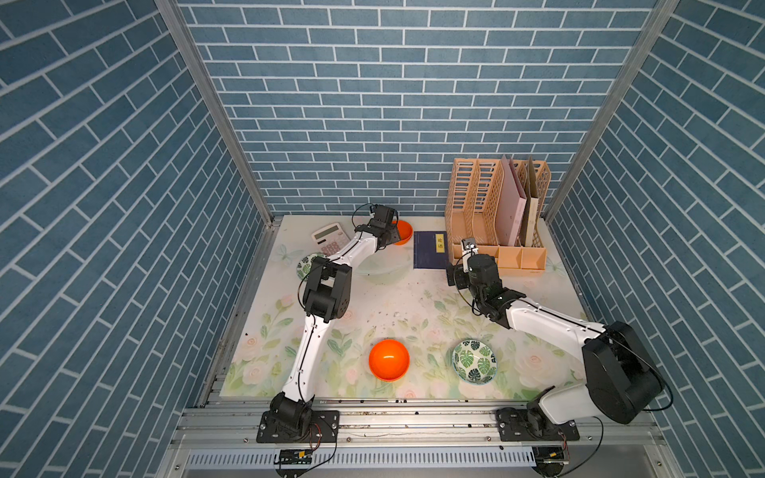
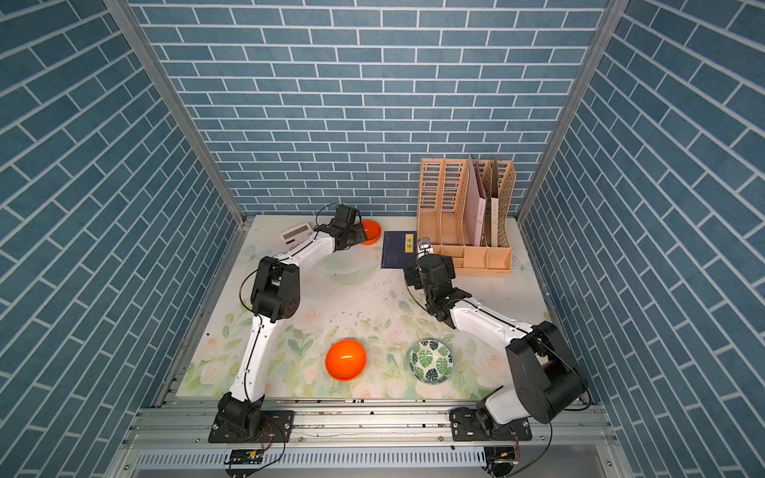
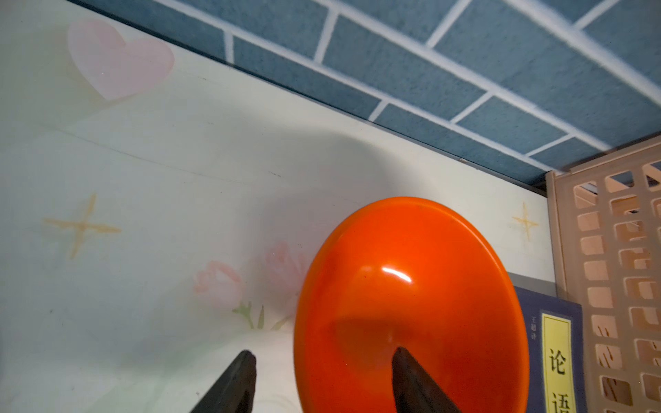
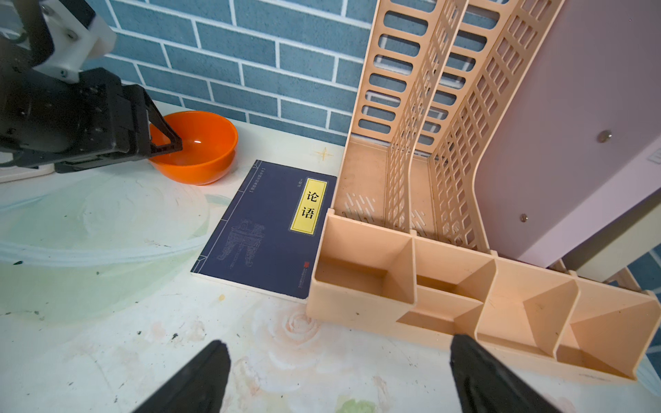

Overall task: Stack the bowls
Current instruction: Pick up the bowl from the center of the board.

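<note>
An orange bowl [image 1: 403, 231] [image 4: 204, 150] sits upright near the back wall. My left gripper [image 3: 323, 352] straddles its rim, one finger inside the bowl [image 3: 411, 286] and one outside. The jaws stand apart and neither visibly touches the rim. A second orange bowl [image 1: 389, 359] [image 2: 345, 359] and a leaf-print bowl [image 1: 474, 361] [image 2: 430, 361] stand side by side near the front edge. Another leaf-print bowl [image 1: 305, 265] shows partly behind the left arm's elbow. My right gripper [image 4: 339, 339] [image 1: 470, 244] hangs open and empty over the table, beside the organizer.
A dark blue book [image 1: 430, 250] [image 4: 264, 229] lies flat between the far orange bowl and a peach file organizer [image 1: 496, 215] [image 4: 411, 279] at the back right. A calculator [image 1: 331, 238] lies at the back left. Brick-pattern walls close in three sides.
</note>
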Action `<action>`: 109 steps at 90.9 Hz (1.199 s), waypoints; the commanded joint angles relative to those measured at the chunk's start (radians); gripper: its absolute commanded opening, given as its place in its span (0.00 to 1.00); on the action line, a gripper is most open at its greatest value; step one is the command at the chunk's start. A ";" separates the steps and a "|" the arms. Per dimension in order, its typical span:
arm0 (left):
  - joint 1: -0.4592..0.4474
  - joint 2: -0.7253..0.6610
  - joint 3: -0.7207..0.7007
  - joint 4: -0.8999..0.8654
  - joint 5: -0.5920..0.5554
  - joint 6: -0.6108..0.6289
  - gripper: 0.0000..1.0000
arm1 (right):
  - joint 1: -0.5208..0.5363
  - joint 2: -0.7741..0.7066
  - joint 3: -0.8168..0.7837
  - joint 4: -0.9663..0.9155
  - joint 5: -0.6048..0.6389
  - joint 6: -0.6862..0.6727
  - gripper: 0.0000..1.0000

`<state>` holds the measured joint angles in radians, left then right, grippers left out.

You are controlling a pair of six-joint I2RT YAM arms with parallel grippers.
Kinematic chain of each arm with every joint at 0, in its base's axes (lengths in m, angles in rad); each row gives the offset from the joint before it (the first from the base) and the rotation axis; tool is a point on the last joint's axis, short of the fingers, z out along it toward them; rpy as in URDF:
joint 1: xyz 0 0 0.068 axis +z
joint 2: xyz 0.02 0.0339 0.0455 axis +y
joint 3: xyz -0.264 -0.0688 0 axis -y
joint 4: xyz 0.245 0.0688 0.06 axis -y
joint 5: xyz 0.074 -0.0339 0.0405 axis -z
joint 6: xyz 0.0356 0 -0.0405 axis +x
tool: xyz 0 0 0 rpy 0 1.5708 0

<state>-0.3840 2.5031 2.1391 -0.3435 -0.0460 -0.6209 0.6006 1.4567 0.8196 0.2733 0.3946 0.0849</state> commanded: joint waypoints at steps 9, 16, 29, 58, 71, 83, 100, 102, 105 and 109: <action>0.001 0.032 0.040 -0.019 0.007 -0.009 0.54 | 0.005 0.023 -0.003 0.033 -0.027 0.046 1.00; 0.003 0.038 0.044 -0.027 0.016 -0.006 0.51 | 0.005 0.029 0.002 0.033 -0.028 0.047 1.00; 0.008 0.067 0.076 -0.059 0.030 -0.001 0.45 | 0.005 0.028 0.001 0.035 -0.023 0.045 1.00; 0.013 0.075 0.076 -0.065 0.029 -0.001 0.25 | 0.005 0.013 -0.004 0.040 -0.017 0.039 1.00; 0.013 0.036 0.023 -0.022 0.041 0.000 0.17 | 0.005 0.019 -0.007 0.046 -0.017 0.042 1.00; 0.014 0.000 0.000 -0.022 0.053 0.014 0.08 | 0.005 0.028 -0.009 0.046 -0.022 0.049 1.00; 0.013 -0.107 -0.101 -0.050 0.097 0.076 0.00 | 0.005 0.005 -0.016 0.030 -0.023 0.048 1.00; 0.014 -0.123 -0.132 -0.050 0.100 0.085 0.00 | 0.005 0.000 -0.019 0.030 -0.023 0.047 1.00; 0.013 -0.165 -0.175 -0.050 0.104 0.097 0.00 | 0.005 -0.006 -0.021 0.028 -0.021 0.046 1.00; 0.013 -0.217 -0.243 -0.052 0.116 0.114 0.00 | 0.006 -0.012 -0.022 0.027 -0.022 0.046 1.00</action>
<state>-0.3752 2.4226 1.9949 -0.3733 0.0319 -0.5686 0.6006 1.4757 0.8162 0.2993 0.3729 0.1013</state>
